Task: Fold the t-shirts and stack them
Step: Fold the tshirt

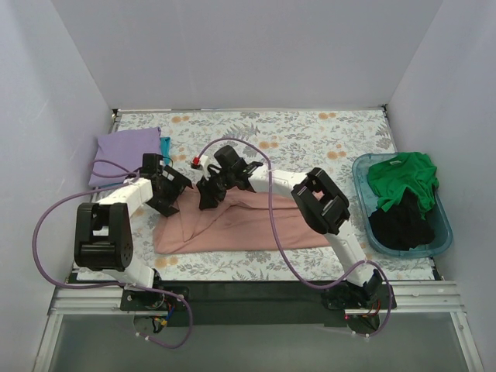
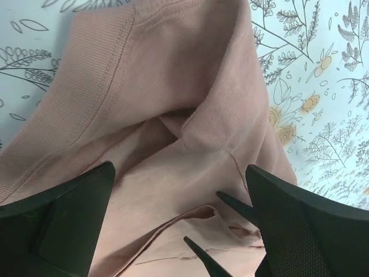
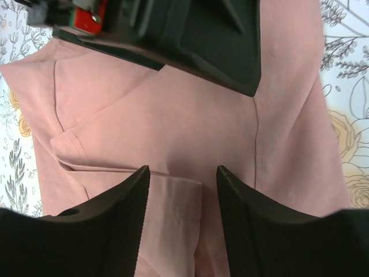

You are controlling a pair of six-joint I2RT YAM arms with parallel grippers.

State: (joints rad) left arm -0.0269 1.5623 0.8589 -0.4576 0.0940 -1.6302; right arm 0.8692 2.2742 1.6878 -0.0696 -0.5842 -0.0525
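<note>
We see the pink shirt [image 1: 248,225] lying flat in the middle of the table [image 1: 310,132]. Its long axis runs left to right, and its near edge sits close to the table's near edge. Both grippers hang over its far-left end, the left gripper [image 1: 167,198] at the outer corner and the right gripper [image 1: 209,195] just beside it, further in along the far edge. From the left wrist, the jaws are spread wide with cloth straight below and between them, a ribbed seam band running off to one side and a soft ridge of fabric in the gap. From the right wrist, the jaws stand apart by a narrower gap over a folded sleeve hem, pinching nothing, with the left gripper's black body close ahead. We judge the next move to be a grasp along this left end and a fold carried rightward along the long axis. The left arm is nearer the corner, and the two grippers are crowded, so a collision is the risk. Open floral table lies beyond the far edge. The lavender shirt [image 1: 124,151], with a teal shirt [image 1: 165,144] peeking from under it, sits near the left gripper. The tub [image 1: 443,232] with the green shirt [image 1: 403,178] and black shirt [image 1: 399,225] is well apart, at the right.
</note>
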